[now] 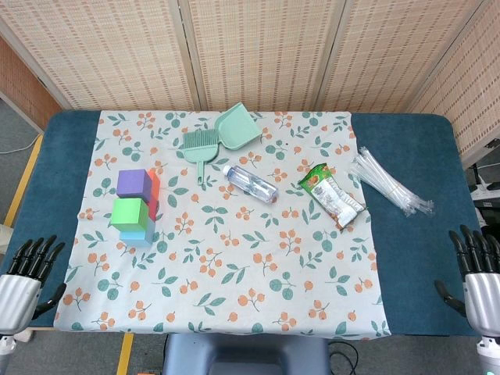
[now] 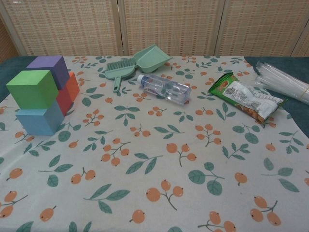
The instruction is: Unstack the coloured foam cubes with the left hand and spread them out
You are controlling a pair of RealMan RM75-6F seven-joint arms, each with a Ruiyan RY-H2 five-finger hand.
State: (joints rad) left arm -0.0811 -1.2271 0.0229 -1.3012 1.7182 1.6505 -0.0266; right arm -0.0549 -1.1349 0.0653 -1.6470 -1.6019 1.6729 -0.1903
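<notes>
Woven bamboo screens back a blue-topped counter draped with a white cloth printed with orange berries and green leaves. Nearest, at the counter's front corners, the left hand and right hand hang off the edge in the head view, each holding nothing, dark fingers straight and slightly spread. Further in on the left side stands the stack of coloured foam cubes: a green cube atop a light blue cube, and just behind them a purple cube over a red cube, with an orange cube touching at the right. Mid-counter lies a clear plastic water bottle on its side, and right of it a green snack packet. Clear plastic sleeves rest on the bare blue at the right. Farthest back sit a mint-green brush and matching dustpan, touching.
</notes>
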